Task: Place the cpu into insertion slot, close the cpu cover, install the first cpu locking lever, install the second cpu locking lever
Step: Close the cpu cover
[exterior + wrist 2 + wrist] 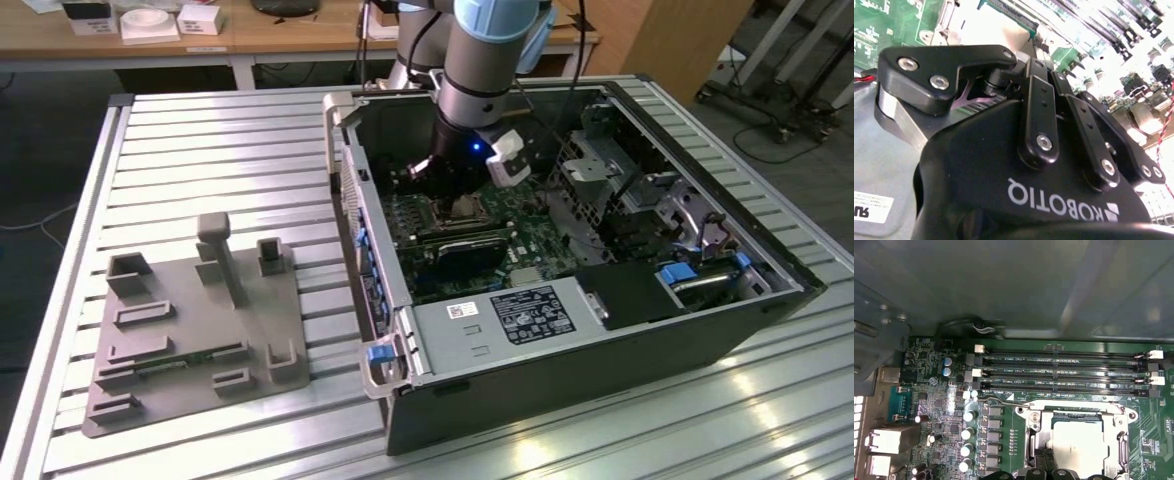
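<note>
The claw [457,190] hangs low inside the open computer case [747,300], right above the insertion slot [1076,416]. It is closed. In the first wrist view the cpu [1078,442] lies in that slot, its pale metal top showing through the square cut-out of the cpu cover [1115,414], which seems to be down around it. A thin wire locking lever [1004,402] runs between the socket and the nearest of the memory slots [1064,371]. I cannot tell if it is hooked.

The lever looks the likeliest trouble. It is thin and probably springy, so a push landing off-centre could slide off it and scrape the capacitors [969,416] just beside the socket. If the cover is not fully flat, forcing a lever down would load the cpu unevenly and could harm the contacts beneath. The case walls stand near the arm, so a broad sideways move could catch a rim.

Going from the exterior view's left, a grey fixture tray [174,395] sits on the ribbed tabletop [200,130]. One of its recesses holds a thin green-edged strip [180,358], perhaps a memory module. The case holds the green motherboard [534,272], a white-labelled grey box [521,315] at its near end, and metal drive cages [601,170] toward the exterior view's right.
</note>
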Action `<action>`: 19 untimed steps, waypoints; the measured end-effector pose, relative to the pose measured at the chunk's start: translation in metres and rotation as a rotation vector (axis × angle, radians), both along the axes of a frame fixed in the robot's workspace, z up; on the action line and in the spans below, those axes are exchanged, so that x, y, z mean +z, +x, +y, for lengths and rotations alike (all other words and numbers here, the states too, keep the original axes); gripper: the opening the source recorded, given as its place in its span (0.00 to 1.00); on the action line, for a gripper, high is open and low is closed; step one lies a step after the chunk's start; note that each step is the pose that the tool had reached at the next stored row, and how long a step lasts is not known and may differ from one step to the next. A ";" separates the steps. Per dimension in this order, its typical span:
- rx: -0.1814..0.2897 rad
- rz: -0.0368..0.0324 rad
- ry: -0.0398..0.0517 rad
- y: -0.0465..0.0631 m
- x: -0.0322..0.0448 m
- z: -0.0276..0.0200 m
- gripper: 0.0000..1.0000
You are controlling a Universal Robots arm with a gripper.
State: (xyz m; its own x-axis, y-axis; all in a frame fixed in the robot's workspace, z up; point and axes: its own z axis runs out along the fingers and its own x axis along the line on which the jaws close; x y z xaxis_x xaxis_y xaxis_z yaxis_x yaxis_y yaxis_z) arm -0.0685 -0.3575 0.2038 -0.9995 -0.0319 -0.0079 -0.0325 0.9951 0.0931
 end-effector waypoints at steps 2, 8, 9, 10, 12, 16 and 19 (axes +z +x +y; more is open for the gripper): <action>0.003 -0.0001 0.0011 0.000 -0.0001 0.0001 0.10; 0.009 0.0001 0.0012 0.000 0.0001 0.0000 0.10; 0.011 0.0001 0.0014 0.000 0.0000 0.0001 0.10; 0.012 0.0001 0.0022 0.000 -0.0004 0.0001 0.10; 0.014 0.0001 0.0043 0.000 -0.0014 0.0001 0.10; 0.019 0.0000 0.0076 0.000 -0.0031 0.0001 0.10; 0.023 0.0001 0.0095 0.000 -0.0041 0.0001 0.10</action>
State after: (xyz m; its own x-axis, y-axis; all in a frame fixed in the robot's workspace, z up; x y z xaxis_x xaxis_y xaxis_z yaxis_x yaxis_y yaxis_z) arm -0.0685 -0.3575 0.1998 -0.9985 -0.0545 -0.0082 -0.0551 0.9932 0.1025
